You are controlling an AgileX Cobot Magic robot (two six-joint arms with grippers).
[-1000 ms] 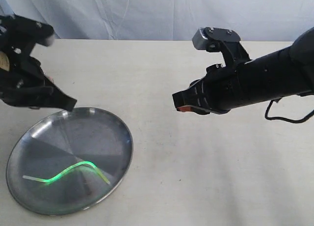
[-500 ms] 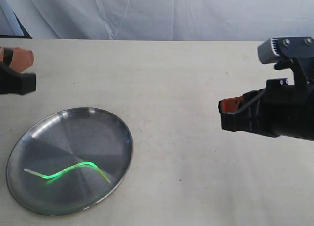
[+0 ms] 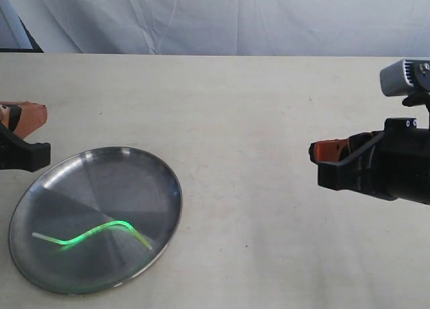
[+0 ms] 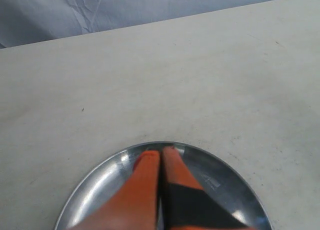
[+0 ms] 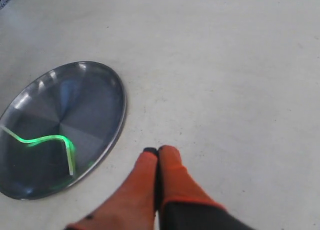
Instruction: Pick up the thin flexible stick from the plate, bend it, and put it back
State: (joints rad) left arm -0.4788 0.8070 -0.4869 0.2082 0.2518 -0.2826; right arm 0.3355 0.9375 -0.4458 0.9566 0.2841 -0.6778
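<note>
Both arms had pulled back, and quickly! On the left, the left gripper, which a second earlier hung over the far rim of the plate, had slid out to the frame edge. Its orange fingers were pressed together with nothing between them.

Next, the plate itself: in it lay the thin flexible stick, wavy and glowing bright green, resting on the near half of the dish. It had not shifted across the last second, and nothing else was in the plate.

Over to the right, the right gripper had swung away from the middle of the table and sat well apart from the plate. Its fingertips were closed on each other, empty too.

With the stick bent, lit and back in the dish, I'd judge the job done and the arms retiring.
</note>
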